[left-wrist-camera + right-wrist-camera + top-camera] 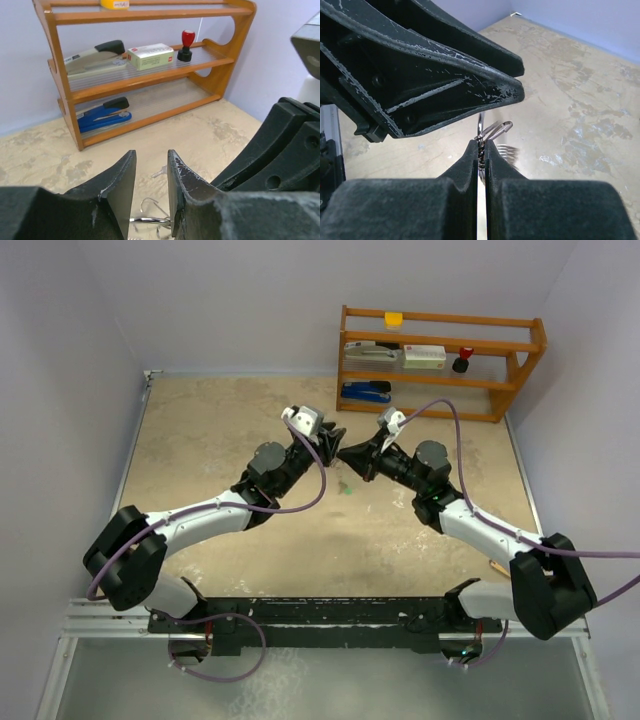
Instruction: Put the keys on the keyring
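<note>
Both grippers meet above the middle of the table in the top view, left gripper (335,444) against right gripper (346,452). In the left wrist view the silver keyring (147,218) lies edge-on across the left gripper (151,153), touching both fingers, with loops of wire just above it. The right gripper (480,143) is shut on thin metal at the keyring (480,127); a curved wire loop (498,129) and fork-like prongs (508,150) stick out beyond it. A green speck lies on the table below the grippers. A small pale worn mark is on the table.
A wooden rack (440,380) stands at the back right against the wall, holding a grey stapler (95,54), a blue stapler (102,114), a small box (150,55) and a red-topped stamp (187,44). The left gripper's body (435,80) fills the upper left of the right wrist view.
</note>
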Controlling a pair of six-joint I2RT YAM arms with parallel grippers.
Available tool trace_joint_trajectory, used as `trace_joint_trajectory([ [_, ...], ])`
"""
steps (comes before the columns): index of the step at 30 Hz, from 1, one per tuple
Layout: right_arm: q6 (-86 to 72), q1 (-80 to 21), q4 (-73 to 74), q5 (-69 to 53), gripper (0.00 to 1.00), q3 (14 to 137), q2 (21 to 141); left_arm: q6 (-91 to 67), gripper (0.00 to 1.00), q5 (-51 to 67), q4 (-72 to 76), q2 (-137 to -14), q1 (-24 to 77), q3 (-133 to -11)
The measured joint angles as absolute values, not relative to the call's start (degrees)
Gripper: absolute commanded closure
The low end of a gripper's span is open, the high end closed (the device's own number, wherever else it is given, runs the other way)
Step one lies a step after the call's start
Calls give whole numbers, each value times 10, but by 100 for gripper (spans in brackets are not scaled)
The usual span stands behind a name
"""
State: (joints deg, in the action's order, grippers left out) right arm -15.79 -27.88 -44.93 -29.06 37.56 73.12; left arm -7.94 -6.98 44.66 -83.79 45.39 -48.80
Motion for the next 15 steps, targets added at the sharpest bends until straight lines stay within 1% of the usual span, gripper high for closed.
trace_joint_trajectory([
  [4, -157, -279, -449, -278, 100, 369, 731, -95, 76, -95, 408, -831, 452, -488],
  [9, -147, -279, -447, -269, 100, 369, 731, -125, 77, -124, 357, -801, 434, -488],
  [13, -136, -279, -431, -265, 100, 369, 731, -146, 76, -128, 324, -775, 418, -490],
  [15, -132, -279, -424, -265, 100, 369, 731, -157, 73, -124, 308, -770, 414, -493],
])
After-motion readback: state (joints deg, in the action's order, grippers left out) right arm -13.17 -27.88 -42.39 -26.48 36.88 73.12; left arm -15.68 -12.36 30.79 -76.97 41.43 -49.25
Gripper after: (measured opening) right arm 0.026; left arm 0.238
